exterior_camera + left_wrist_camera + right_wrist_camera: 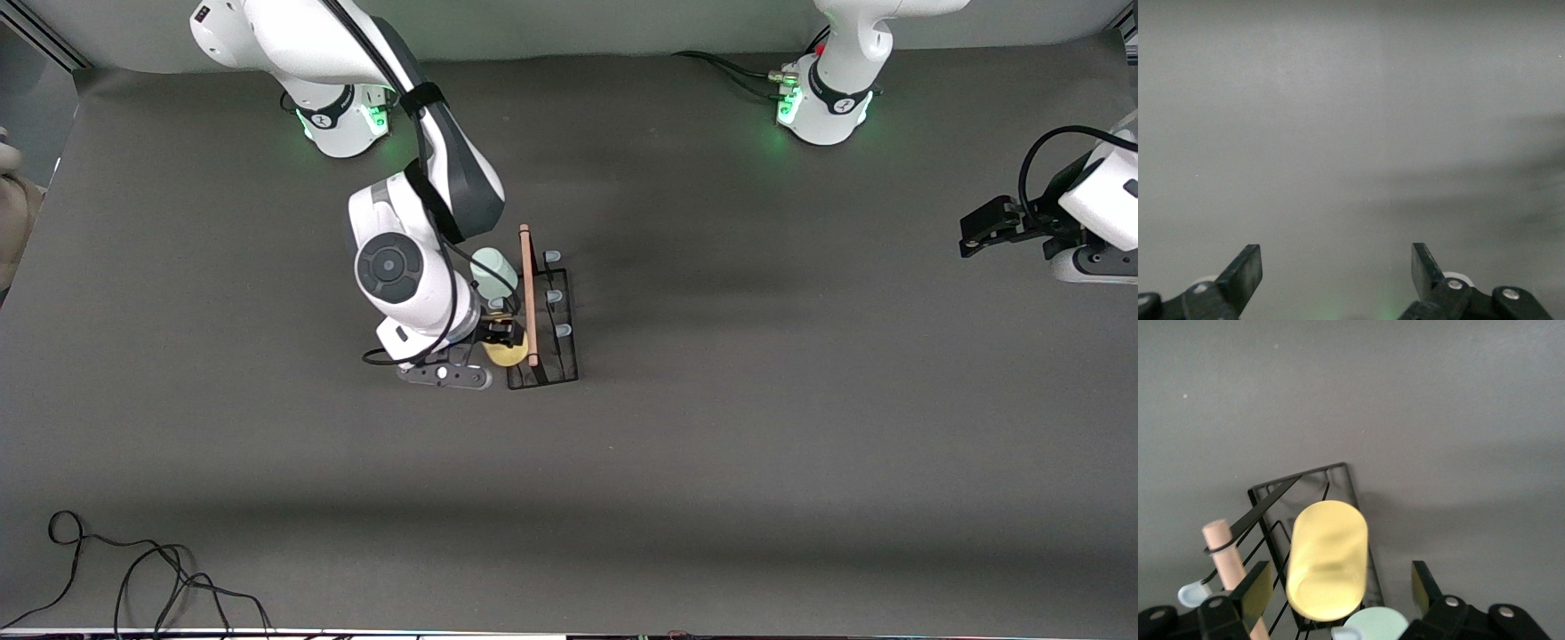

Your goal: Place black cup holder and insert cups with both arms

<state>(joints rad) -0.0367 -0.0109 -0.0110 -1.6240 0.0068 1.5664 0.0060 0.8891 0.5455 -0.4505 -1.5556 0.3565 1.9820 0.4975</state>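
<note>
Now the yellow cup [1328,563] sits upside down on a peg of the black cup holder [544,316] mid-table, looking light, hard and smooth (best held round its sides), between the right end effector's [1338,590] open fingers, gripping nothing, while the left end effector [1337,270] waits wide open, empty.

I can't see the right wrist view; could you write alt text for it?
A yellow cup sits tilted on the black cup holder, between the open fingers of the right tool, which do not touch it. The rack's wooden rod handle and a pale-tipped peg show beside it, and a mint green cup at the edge, all over a grey table.
</note>
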